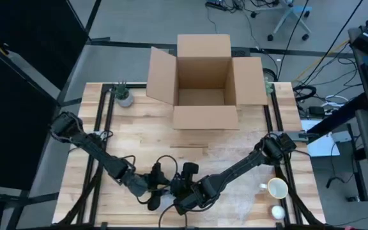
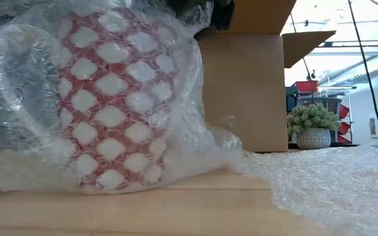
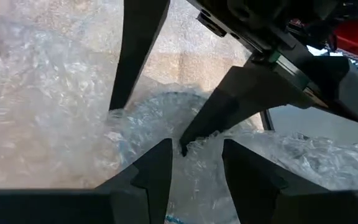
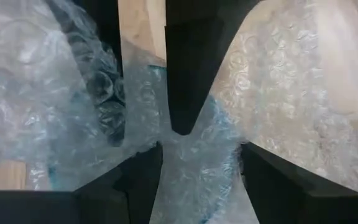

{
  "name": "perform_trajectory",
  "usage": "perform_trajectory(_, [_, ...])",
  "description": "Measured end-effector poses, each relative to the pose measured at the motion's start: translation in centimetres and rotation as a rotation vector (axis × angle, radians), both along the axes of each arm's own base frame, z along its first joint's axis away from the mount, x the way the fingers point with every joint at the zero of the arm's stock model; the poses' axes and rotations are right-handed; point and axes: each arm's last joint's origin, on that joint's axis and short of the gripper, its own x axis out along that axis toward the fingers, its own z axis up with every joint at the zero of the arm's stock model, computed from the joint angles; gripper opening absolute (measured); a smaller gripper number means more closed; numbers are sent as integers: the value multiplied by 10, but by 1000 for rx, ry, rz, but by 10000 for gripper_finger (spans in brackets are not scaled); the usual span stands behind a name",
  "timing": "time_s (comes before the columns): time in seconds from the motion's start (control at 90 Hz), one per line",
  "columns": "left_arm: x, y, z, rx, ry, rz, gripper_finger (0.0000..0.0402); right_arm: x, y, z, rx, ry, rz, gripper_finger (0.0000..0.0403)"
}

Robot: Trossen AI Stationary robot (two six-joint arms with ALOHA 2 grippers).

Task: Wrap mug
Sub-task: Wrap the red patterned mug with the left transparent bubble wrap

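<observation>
Both claws, left claw (image 1: 153, 189) and right claw (image 1: 179, 185), spread open, straddle the bubble-wrapped mug (image 2: 113, 98) between them.

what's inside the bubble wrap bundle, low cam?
Through the bubble wrap a red-and-white diamond-patterned mug shows, resting on the table. Its handle shows through the wrap too, at the left. Behind it stands the cardboard box.

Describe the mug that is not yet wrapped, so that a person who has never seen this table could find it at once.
Start from the open cardboard box at the far middle of the table, then go to the near right corner, beyond the right arm. The bare mug stands there, cream-coloured, handle toward the arms. A smaller white round object lies beside it, but only the mug has an open mouth and a handle.
</observation>
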Motion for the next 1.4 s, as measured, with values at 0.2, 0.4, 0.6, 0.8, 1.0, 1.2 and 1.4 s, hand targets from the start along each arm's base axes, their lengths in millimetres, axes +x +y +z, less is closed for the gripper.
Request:
perform_trajectory(0.2, [0, 0, 0, 2, 0, 1, 130, 0, 0, 0, 10, -5, -9, 196])
perform_trajectory(0.4, [0, 0, 0, 5, 0, 4, 130, 1, 0, 0, 13, -13, -23, 197])
perform_trajectory(0.6, [0, 0, 0, 5, 0, 6, 130, -1, -1, 12, 15, -34, -21, 216])
perform_trajectory(0.8, [0, 1, -1, 6, 0, 7, 130, -13, -5, 45, 50, -62, -2, 244])
perform_trajectory(1.0, [0, 1, -1, 6, 1, 8, 130, -33, -14, 85, 90, -85, 27, 248])
perform_trajectory(1.2, [0, 0, -1, 5, 1, 7, 130, -49, -26, 115, 77, -130, -9, 245])
perform_trajectory(1.4, [0, 0, -1, 2, -2, 7, 130, -28, -37, 84, 63, -54, -69, 245])
